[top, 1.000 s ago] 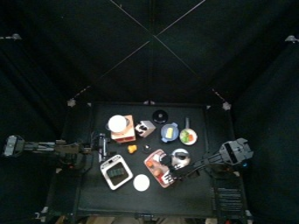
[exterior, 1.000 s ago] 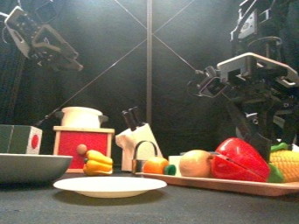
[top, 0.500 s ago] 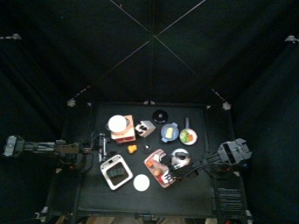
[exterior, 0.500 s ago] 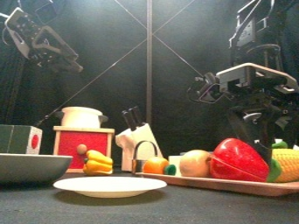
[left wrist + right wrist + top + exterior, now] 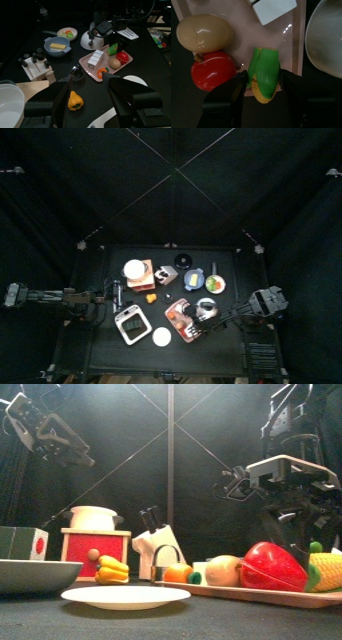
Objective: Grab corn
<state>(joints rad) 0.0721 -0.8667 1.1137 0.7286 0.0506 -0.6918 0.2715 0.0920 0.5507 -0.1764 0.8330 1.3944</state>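
The corn (image 5: pixel 264 75), yellow in a green husk, lies on the pink tray (image 5: pixel 294 47) beside a red apple (image 5: pixel 212 75) and a pale brown egg-shaped object. My right gripper (image 5: pixel 264 94) is open just above it, one jaw on each side of the cob, close to its flanks. In the front view the corn (image 5: pixel 325 571) shows at the far right, behind the red apple (image 5: pixel 273 567), with the right arm hanging over it. My left gripper (image 5: pixel 90 89) is open and holds nothing, raised over the table's left part.
A white carton (image 5: pixel 276 10) shares the tray, and a white rounded vessel (image 5: pixel 328 40) stands just off its edge. A yellow pepper (image 5: pixel 75 101), a knife block (image 5: pixel 37 67), a blue bowl (image 5: pixel 58 47) and a white plate (image 5: pixel 126 596) crowd the table.
My right gripper has come down toward the tray and its jaws have narrowed a little around the corn. The left arm has stayed still.
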